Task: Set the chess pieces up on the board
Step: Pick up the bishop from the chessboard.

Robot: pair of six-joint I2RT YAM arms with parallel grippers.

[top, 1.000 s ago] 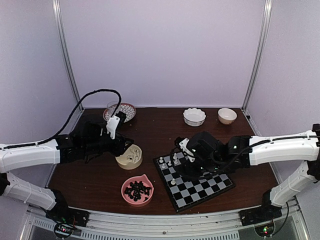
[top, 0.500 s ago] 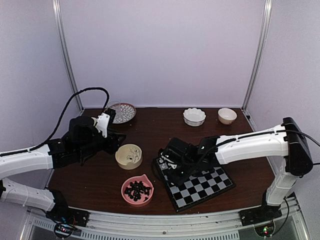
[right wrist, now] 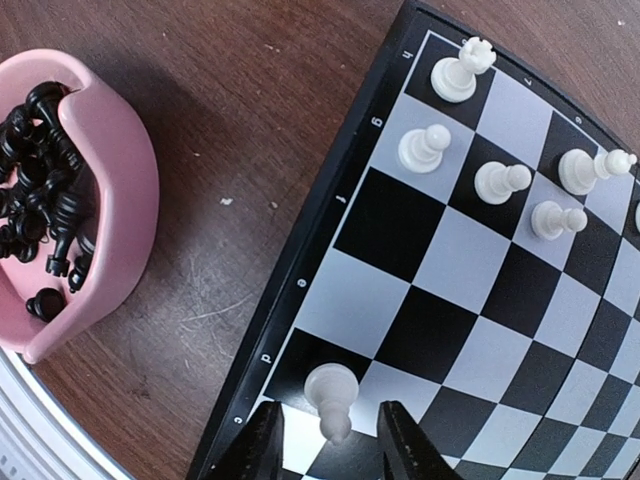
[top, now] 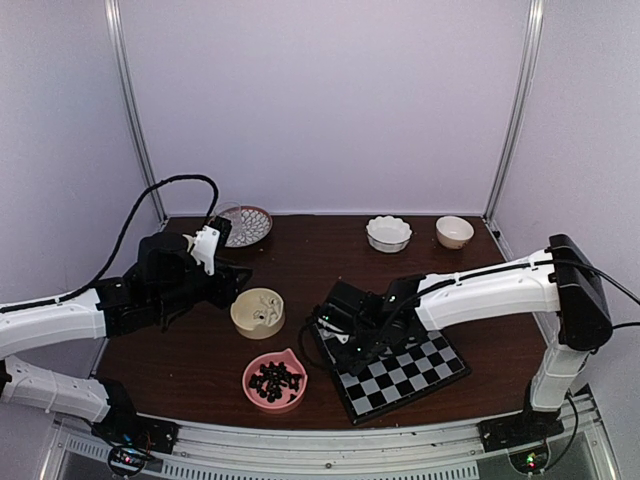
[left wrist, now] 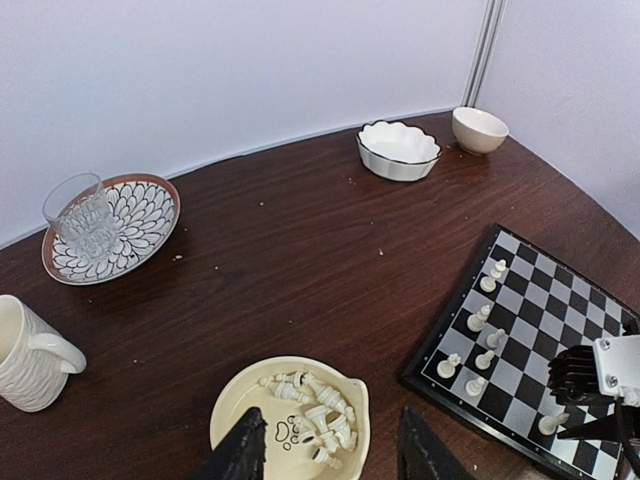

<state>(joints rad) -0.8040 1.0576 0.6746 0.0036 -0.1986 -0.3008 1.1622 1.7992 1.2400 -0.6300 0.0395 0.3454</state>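
Step in hand: seating 1 white pawn (right wrist: 328,395) midway along the left edge of the board (right wrist: 420,300). The right gripper (right wrist: 330,445) straddles it. The fingers stand parted, with a sliver of gap showing on each side of the pawn, so I judge it bracketed and not pinched. The pawn stands upright directly under the hand, in the edge file. 6 more white men (right wrist: 500,180) stand beyond the fingertips, well apart from it. The pink bowl (right wrist: 110,180) of black men (right wrist: 40,150) sits off the board, on this hand's left.

Next move, as I judge it: either a clean pinch and lift, or a straight rise clear of the pawn. Either way, any sideways drift would tip it.

Pose: the right arm reaches out long and low across the board, wrist pitched down.

The left gripper (left wrist: 330,455) hovers spread and empty. The cream bowl (left wrist: 235,400) of white men (left wrist: 320,410) lies just below its tips. Its arm is bent, the forearm pointing inward.
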